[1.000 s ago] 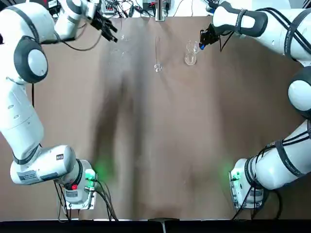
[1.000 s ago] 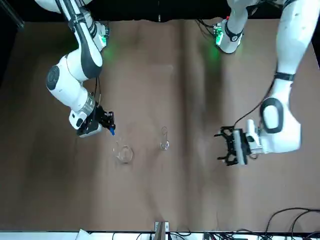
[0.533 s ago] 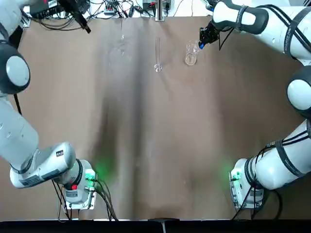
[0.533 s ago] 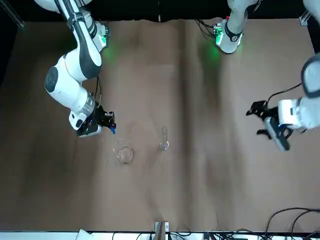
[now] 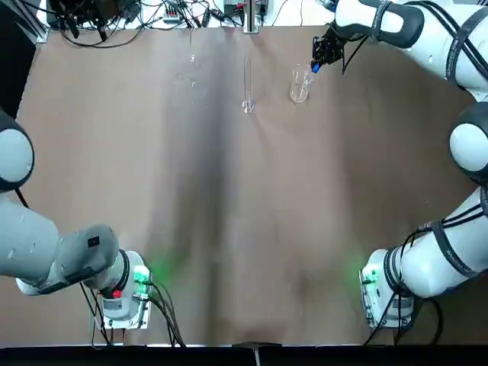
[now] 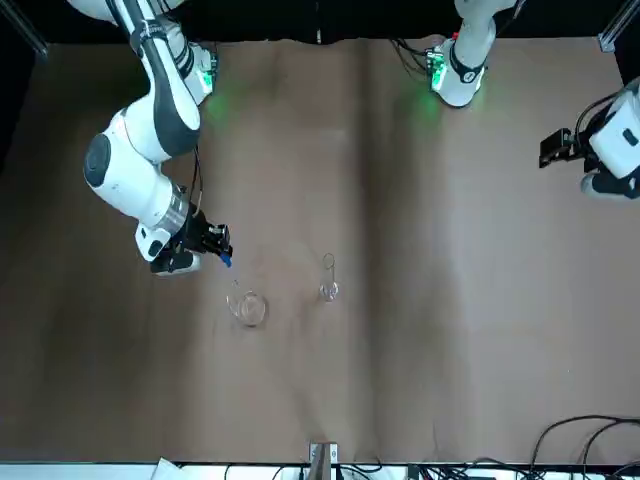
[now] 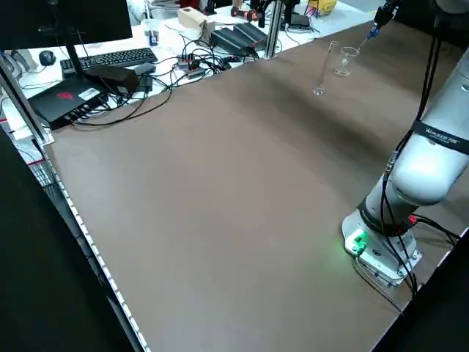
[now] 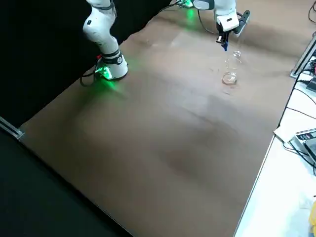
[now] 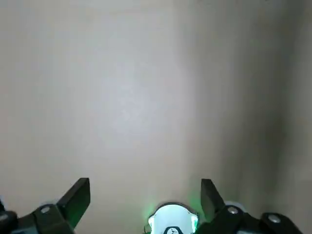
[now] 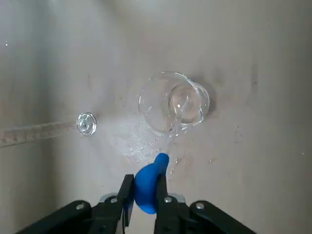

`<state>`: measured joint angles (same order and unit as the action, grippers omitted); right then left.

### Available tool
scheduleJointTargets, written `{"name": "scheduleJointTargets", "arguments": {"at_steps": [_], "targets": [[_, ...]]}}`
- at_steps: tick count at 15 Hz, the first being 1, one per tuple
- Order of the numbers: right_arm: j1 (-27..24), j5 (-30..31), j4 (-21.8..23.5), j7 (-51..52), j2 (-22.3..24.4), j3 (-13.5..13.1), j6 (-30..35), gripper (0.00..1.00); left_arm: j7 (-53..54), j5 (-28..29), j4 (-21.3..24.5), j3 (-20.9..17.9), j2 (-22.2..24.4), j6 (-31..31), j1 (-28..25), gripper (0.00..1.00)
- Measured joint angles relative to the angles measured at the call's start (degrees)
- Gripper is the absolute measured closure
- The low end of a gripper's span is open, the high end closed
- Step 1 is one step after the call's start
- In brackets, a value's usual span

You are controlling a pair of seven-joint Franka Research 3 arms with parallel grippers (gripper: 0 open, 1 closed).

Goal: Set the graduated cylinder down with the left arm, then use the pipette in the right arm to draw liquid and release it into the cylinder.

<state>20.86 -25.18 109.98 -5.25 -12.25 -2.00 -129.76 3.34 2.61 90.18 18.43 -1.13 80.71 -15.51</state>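
The right gripper (image 10: pixel 145 195) pinches the blue bulb of the pipette (image 10: pixel 147 187) between its two fingers (image 10: pixel 126 192). It hangs above the table (image 5: pixel 229 213), and the thin clear tip points down into the beaker (image 10: pixel 173 102). In the top view this gripper (image 5: pixel 324 52) is up at about 1 o'clock, just beside the beaker (image 5: pixel 299 85). The beaker stands upright. Small wet spots shine on the table next to it.

The cylinder (image 5: pixel 247 84) stands upright on its small round foot at about 12 o'clock in the top view. It is near the beaker and does not touch it. Nothing holds it. In the front view the cylinder (image 6: pixel 329 278) is just beside the beaker (image 6: pixel 247 305).

The left gripper (image 6: pixel 562 150) is far from the glass things, up high over the table's edge at about 3 o'clock in the front view. Its wrist view shows its two fingers (image 9: pixel 78 197) spread wide with nothing between them (image 9: pixel 145 204), and the table and the white base of an arm beyond them.

Cables (image 5: pixel 114 19) lie past the far edge of the table.
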Motion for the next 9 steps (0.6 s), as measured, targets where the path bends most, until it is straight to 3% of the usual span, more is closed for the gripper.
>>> {"name": "scheduleJointTargets", "arguments": {"at_steps": [9], "targets": [[-0.7,0.0,-4.6,-2.5,0.0,-0.3,7.0,0.77,-7.0,0.9,0.1,0.2,0.4,-1.6,0.5,0.00]]}}
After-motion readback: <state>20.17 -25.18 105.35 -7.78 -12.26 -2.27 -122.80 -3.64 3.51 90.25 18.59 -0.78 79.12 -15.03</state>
